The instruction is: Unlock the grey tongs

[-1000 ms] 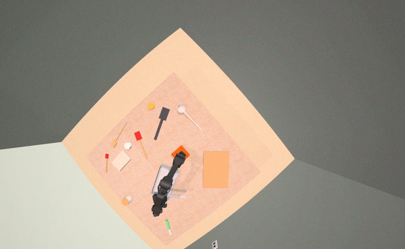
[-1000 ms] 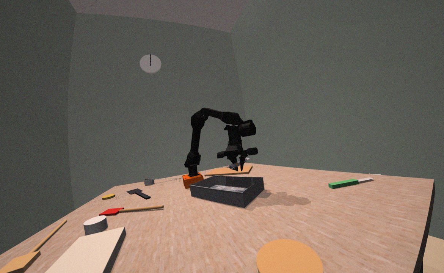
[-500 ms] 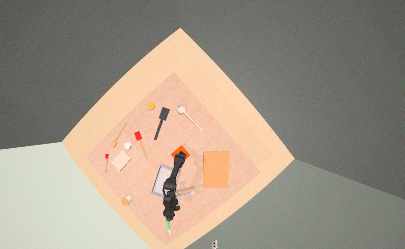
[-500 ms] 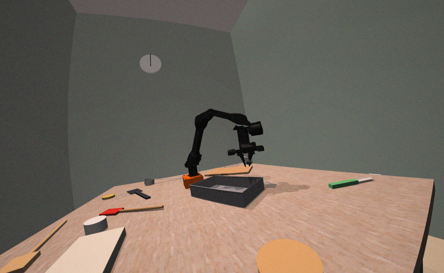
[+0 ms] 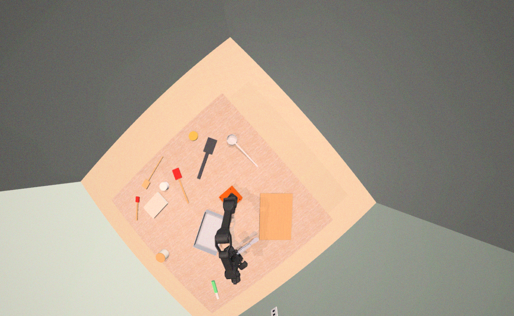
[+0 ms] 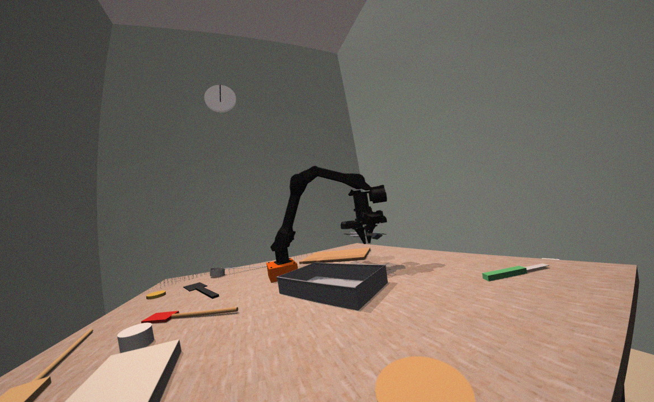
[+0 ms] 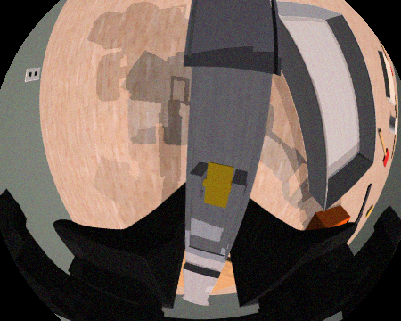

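Observation:
The grey tongs (image 5: 247,246) (image 7: 229,102) are held in the air in my gripper (image 6: 365,240) (image 7: 210,254), which is shut on them. They look about level in the exterior view. A yellow piece (image 7: 219,185) shows on their upper face in the wrist view. I cannot tell whether their arms are locked or free. In the top view one end reaches towards the near left corner of the wooden board (image 5: 275,216) (image 6: 336,256); the arm hides the rest. The grey roasting tin (image 5: 208,231) (image 6: 314,293) (image 7: 343,89) stands beside the held tongs, partly under the arm in the top view.
The orange arm base (image 5: 231,189) (image 6: 282,272) stands between tin and board. A green-handled knife (image 5: 214,287) (image 6: 504,272) lies near the front corner. A black spatula (image 5: 210,145), a ladle (image 5: 231,139) and a red-headed spatula (image 5: 177,173) lie farther back.

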{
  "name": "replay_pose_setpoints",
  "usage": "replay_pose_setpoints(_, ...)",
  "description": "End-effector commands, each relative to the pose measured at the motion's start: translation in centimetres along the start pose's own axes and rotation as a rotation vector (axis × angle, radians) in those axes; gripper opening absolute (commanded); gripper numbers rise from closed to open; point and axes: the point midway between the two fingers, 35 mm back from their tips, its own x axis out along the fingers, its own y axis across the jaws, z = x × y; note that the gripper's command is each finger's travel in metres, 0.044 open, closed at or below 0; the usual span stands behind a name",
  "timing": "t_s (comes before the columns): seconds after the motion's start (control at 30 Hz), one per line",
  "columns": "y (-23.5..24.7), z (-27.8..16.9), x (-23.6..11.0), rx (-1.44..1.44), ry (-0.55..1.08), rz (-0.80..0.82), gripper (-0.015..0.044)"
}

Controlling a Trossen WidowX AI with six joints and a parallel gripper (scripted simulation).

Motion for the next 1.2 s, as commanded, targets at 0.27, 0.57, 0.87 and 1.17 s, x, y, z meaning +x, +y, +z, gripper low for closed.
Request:
replay_pose_setpoints(0.27,2.5,-3.6,-0.5,-0.178,-0.008,0.008,-0.0150)
replay_pose_setpoints(0.57,4.5,-8.5,-0.5,-0.381,-0.001,0.013,-0.0150)
replay_pose_setpoints(0.87,6.0,-14.2,-0.5,-0.619,0.003,0.017,-0.0150)
replay_pose_setpoints(1.17,6.6,-20.2,-0.6,-0.858,0.009,0.019,-0.0150)
